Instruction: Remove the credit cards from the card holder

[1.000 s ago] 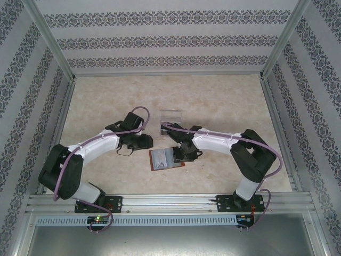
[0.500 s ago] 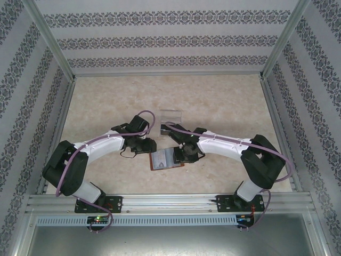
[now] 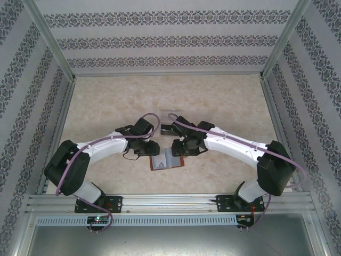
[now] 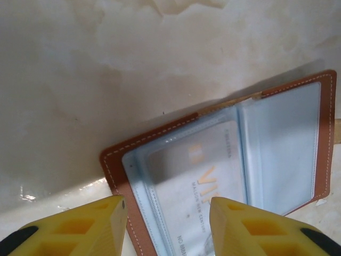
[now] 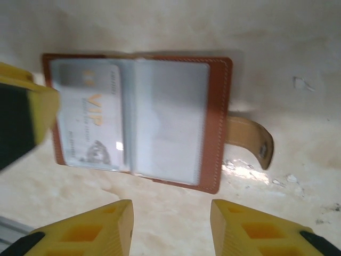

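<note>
The card holder (image 3: 166, 159) lies open on the table between both arms, brown leather rim up, bluish lining showing. A pale grey credit card (image 4: 205, 178) marked VIP sits in one clear pocket; the other pocket (image 5: 168, 125) looks empty. The strap tab (image 5: 250, 140) sticks out sideways. My left gripper (image 4: 168, 226) is open, its yellow fingers (image 4: 85, 229) straddling the card-side corner of the card holder (image 4: 122, 176). My right gripper (image 5: 170, 229) is open over bare table just short of the holder's edge (image 5: 216, 133). The same card (image 5: 90, 122) lies beside a left finger (image 5: 21, 117).
The marble-look tabletop (image 3: 224, 101) is walled in by patterned panels and a metal frame. Both arms (image 3: 101, 144) (image 3: 234, 146) bend inward and meet over the middle. An aluminium rail (image 3: 170, 202) runs along the near edge.
The left gripper has moved right, up to the card holder's left edge. The right arm has stretched out and its gripper has risen higher above the table. The card holder stayed put.
</note>
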Robot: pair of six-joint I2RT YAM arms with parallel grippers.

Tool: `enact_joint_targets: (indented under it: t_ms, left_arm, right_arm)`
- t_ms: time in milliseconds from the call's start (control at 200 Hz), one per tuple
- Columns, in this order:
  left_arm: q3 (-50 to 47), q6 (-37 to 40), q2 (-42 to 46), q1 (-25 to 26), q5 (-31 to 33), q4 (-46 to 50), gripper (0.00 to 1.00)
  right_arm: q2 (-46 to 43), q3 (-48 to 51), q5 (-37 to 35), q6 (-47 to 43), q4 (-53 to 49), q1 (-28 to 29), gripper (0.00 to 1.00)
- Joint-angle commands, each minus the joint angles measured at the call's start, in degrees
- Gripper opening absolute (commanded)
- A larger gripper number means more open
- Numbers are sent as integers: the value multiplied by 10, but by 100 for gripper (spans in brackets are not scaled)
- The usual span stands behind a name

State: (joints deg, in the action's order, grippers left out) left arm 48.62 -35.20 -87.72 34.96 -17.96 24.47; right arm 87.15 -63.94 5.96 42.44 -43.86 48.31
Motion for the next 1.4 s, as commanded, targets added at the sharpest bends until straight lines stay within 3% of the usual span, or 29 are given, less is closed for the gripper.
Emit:
enact_joint_targets:
  t_ms: [0,275,650,1044,1394]
  left_arm:
    - [9,-17,-8,13,9,24,45]
    - [-29,-36,11,16,15,29,42]
    - [-50,-50,-3,16,5,-3,39]
    - [-47,-37,-7,16,26,13,39]
    - [-43,-34,-5,16,34,29,39]
  right_arm:
    - [5,-12,45,-11,21,-9,42]
    - [84,-17,171,-1,132,-22,36]
    - [155,-6,232,13,205,-24,27]
    - [200,-13,204,-8,194,-26,27]
    - [199,-12,133,-30,141,-26,26]
